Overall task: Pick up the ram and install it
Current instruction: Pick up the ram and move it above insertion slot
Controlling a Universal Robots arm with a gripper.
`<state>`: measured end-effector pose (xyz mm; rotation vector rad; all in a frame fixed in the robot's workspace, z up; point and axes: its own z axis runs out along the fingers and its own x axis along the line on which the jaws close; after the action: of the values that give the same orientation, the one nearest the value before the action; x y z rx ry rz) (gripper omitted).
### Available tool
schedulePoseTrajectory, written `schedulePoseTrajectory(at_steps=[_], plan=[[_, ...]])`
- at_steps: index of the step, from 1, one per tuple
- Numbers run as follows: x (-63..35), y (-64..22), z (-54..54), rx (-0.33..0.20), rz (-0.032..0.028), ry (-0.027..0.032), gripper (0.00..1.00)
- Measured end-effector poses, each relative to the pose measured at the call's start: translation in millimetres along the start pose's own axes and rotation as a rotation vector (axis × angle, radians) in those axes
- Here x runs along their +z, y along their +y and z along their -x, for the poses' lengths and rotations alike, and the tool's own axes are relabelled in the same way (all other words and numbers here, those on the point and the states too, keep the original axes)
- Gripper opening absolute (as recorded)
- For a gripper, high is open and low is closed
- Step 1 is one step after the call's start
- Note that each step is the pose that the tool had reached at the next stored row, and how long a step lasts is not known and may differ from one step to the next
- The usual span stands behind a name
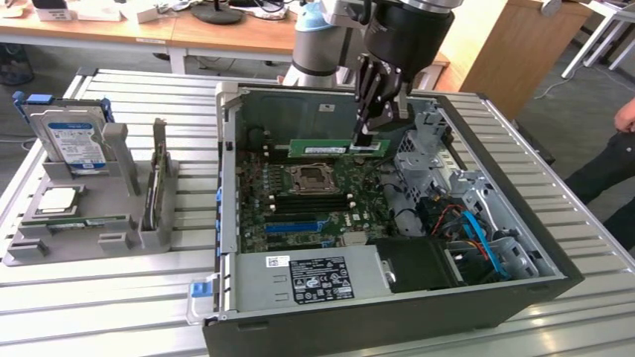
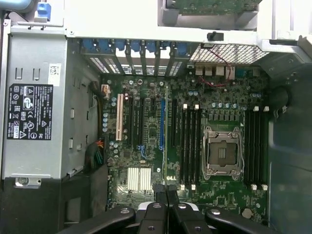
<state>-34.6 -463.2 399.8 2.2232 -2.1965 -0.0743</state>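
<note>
I see the gripper [image 1: 365,140] closed tight on the ram [image 1: 320,146]. It pinches the green stick at the end toward the exterior view's right. The stick hangs level and on edge inside the open computer case [image 1: 555,260], high above the board on the power-supply side of the processor socket [image 1: 309,176]. It is between a blue slot and the black memory slots [image 1: 297,152] there, too high to touch them.

From the wrist camera I look straight down on the motherboard [image 2: 146,146]. The socket lies with its lid frame closed, and there are banks of black memory slots on both sides of it.

The case also holds a grey power supply [image 1: 312,277] with a black label, on the near side of the socket. A black box [image 1: 424,264] sits beside the supply, with blue and red cables [image 1: 474,232] bundled next to it. A metal drive cage [image 1: 427,149] stands to the socket's right in the exterior view.

Well away from the socket, outside the case on the exterior view's left, a grey parts tray [image 1: 129,242] sits on the slatted metal table [image 1: 119,305]. In the tray I see:
- a hard drive [image 1: 74,141] standing upright
- a silver processor chip [image 1: 59,199] lying flat
- a thin green strip [image 1: 74,222] just in front of the chip
- a dark expansion card [image 1: 157,175] standing on edge

A person [image 1: 610,171] in dark clothes stands at the exterior view's right edge.
</note>
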Motion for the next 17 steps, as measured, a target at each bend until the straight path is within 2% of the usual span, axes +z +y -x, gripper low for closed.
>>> schedulePoseTrajectory(at_steps=[17], plan=[[1.6, -0.7, 24.1, 0.000, 0.0000, -0.0001, 0.12]])
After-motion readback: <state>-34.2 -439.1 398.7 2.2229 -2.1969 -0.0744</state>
